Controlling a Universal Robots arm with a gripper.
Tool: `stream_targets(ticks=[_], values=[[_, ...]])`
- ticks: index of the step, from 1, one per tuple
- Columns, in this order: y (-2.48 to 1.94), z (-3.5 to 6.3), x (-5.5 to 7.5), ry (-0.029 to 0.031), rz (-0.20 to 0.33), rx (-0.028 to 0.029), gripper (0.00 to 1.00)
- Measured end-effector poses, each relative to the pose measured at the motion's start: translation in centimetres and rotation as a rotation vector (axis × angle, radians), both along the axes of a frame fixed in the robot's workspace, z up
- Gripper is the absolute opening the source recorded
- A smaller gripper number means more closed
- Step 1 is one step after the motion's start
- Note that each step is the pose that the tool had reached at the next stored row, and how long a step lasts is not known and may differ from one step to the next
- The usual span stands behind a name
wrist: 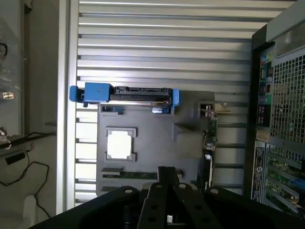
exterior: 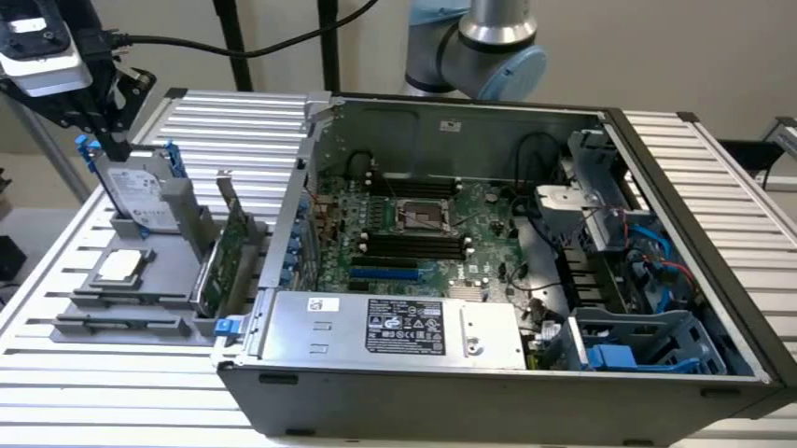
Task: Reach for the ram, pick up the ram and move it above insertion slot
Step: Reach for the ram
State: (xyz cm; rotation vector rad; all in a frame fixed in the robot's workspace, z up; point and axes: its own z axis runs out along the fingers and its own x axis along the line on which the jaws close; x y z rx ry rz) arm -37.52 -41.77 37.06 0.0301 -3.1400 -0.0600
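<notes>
The ram [wrist: 128,175] — a long, thin dark-green circuit-board stick — sits in a narrow groove along one edge of the grey moulded parts holder [wrist: 157,124]. The groove appears meant to fix the stick's position and leave its long sides free for a pinch. Nothing is touching it.

The black two-finger gripper [wrist: 167,174] hangs above the holder with its fingers pressed together and nothing between them. In the wrist view the tips line up near one end of the stick, but they are well above it and not in contact.

Each other part has its own recess in the holder, so none crowds the stick:
- a square silver processor chip [wrist: 119,144] lying flat beside the groove;
- a silver hard drive in a blue carrier [exterior: 131,187] standing upright at the far side;
- a taller green expansion card with a metal bracket [exterior: 224,252] on edge, next to the open grey computer case [exterior: 498,117].

The case lies on the white slatted table [exterior: 224,112] at the exterior view's right. Its side is off, so the black memory slots [exterior: 412,245] on the motherboard face upward — reachable from above.
</notes>
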Motion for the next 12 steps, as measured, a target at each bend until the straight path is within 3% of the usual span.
stream_targets(ticks=[3,12], values=[[-0.32,-0.01,0.0,0.0001,0.000,-0.0001,0.11],[-4.31,-0.60,-0.7,0.0001,0.000,0.0000,0.11]])
